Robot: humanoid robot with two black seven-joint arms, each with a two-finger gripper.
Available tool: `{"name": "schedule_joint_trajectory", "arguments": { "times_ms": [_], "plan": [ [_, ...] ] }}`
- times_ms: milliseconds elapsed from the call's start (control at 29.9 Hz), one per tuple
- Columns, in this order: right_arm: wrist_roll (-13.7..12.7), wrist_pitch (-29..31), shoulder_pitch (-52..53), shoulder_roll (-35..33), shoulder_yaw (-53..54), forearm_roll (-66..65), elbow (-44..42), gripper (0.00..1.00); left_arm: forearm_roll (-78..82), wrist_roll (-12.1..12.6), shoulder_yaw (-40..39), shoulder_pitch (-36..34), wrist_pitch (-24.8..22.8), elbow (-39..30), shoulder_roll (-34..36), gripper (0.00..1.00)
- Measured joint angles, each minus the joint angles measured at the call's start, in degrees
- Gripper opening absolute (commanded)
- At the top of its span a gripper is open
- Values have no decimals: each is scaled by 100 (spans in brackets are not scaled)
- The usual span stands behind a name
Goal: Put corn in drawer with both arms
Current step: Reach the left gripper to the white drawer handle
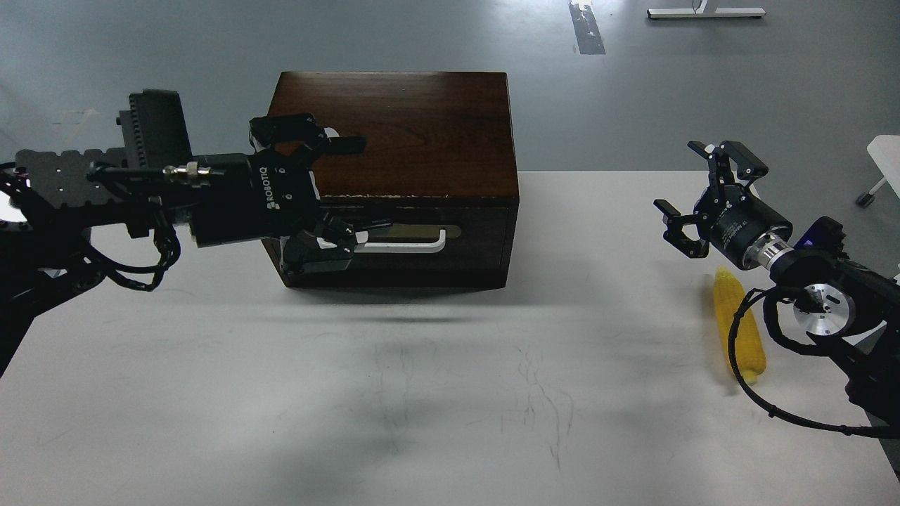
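The dark brown wooden box [394, 126] stands at the back middle of the white table [422, 393]. Its drawer [471, 256] is closed, with a white bar handle [408, 244] on a brass-coloured plate. My left gripper [351, 188] is open in front of the box's left front, its lower finger near the handle's left end, which it hides. The yellow corn [738, 327] lies on the table at the right, partly crossed by a black cable. My right gripper [692, 190] is open and empty, above and behind the corn.
The table's right edge is close beyond the corn. Grey floor lies behind the table, with a white object [886, 161] at the far right. My right arm's cable loop [773, 393] hangs over the table beside the corn.
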Motion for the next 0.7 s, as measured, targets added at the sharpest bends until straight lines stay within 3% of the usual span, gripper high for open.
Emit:
{"name": "schedule_joint_trajectory", "arguments": {
  "times_ms": [702],
  "plan": [
    [1, 0, -29, 70, 27, 0, -156, 100, 429, 1, 672, -54, -173, 580, -657, 98]
  ]
}}
